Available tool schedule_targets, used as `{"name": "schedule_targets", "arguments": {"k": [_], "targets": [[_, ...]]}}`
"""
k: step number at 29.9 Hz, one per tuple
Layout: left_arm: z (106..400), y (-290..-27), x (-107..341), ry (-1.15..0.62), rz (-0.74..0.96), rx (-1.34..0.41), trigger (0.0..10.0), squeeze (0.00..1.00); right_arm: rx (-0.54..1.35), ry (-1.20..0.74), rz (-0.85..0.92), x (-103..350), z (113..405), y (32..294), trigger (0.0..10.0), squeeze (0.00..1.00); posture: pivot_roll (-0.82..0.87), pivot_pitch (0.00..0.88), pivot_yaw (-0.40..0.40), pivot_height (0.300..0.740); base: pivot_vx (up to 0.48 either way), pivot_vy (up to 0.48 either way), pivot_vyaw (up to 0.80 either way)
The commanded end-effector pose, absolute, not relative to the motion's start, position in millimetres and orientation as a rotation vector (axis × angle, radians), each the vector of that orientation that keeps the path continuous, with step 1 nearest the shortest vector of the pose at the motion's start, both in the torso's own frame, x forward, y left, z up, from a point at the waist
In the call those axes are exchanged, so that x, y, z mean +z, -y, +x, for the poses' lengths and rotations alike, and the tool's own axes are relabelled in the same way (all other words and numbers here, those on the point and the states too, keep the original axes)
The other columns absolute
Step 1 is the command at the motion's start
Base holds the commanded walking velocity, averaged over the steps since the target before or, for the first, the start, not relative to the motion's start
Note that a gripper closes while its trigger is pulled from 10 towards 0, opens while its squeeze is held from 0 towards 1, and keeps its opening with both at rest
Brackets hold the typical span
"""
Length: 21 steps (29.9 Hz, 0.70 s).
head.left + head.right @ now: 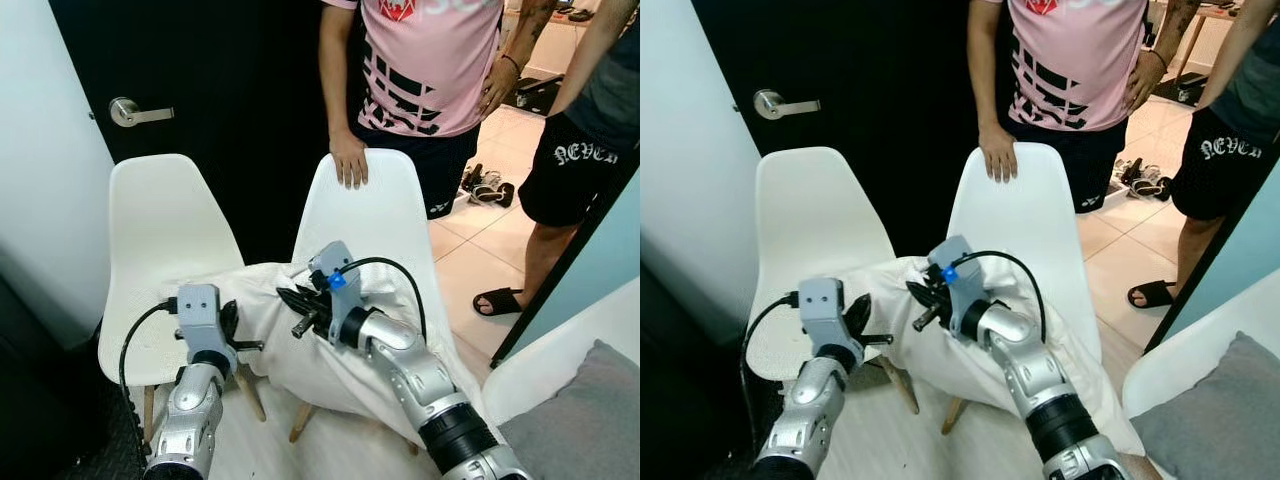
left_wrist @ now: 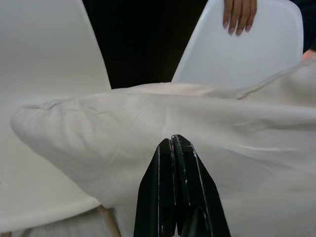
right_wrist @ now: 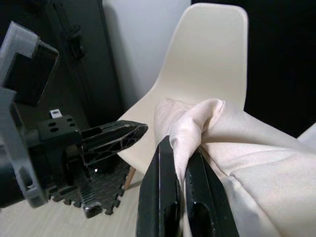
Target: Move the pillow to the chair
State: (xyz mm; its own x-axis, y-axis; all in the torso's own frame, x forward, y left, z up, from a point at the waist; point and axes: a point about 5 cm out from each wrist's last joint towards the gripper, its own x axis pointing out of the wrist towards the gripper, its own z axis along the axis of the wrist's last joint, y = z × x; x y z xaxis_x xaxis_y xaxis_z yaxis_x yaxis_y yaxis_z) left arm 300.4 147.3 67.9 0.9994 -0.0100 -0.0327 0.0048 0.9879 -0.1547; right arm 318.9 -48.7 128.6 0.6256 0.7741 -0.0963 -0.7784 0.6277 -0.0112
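Soft white fabric pillow draped across two white moulded plastic chairs | right pincer pinching its fold | left pincer pressed together, empty, at 9 o'clock | risk: single pinch slips, pillow slides floorward.

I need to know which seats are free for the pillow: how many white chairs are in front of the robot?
3. One white chair stands on the robot's left by the dark door; another is to its right, a person's hand on its backrest, the pillow draped across both; a third, with a grey cushion on it, is at the far right.

Bright, even indoor light — sharp
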Motion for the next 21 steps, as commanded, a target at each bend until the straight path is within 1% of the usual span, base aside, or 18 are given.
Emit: {"name": "schedule_targets", "arguments": {"k": [1, 2, 7, 11, 17, 21], "targets": [[301, -143, 68, -0.042, -0.16, -0.019, 10.0, 0.0, 0.885, -0.054, -0.037, 134, 321, 51, 10.0, 0.0, 0.12, 0.0, 0.009, 0.74, 0.0, -0.356, 0.0], [301, -143, 68, -0.042, -0.16, -0.019, 10.0, 0.0, 0.885, -0.054, -0.037, 134, 321, 51, 10.0, 0.0, 0.12, 0.0, 0.009, 0.74, 0.0, -0.356, 0.0], [305, -144, 79, 0.01, -0.152, -0.026, 10.0, 0.0, 0.843, -0.029, 0.08, 143, 326, 53, 10.0, 0.0, 0.12, 0.0, 0.006, 0.74, 0.0, 0.0, 0.0], [307, -149, 90, 0.063, -0.136, -0.029, 10.0, 0.0, 0.861, -0.023, 0.072, 143, 325, 52, 10.0, 0.0, 0.12, 0.0, 0.004, 0.74, 0.0, 0.0, 0.0], [311, -161, 109, 0.13, -0.128, 0.003, 10.0, 0.0, 0.865, -0.02, 0.077, 143, 324, 51, 10.0, 0.0, 0.13, 0.0, 0.003, 0.74, 0.375, 0.0, 0.0], [312, -161, 113, 0.145, -0.128, -0.001, 10.0, 0.0, 0.857, -0.013, 0.089, 145, 325, 52, 10.0, 0.0, 0.13, 0.0, 0.004, 0.74, 0.41, 0.0, 0.0]]}}
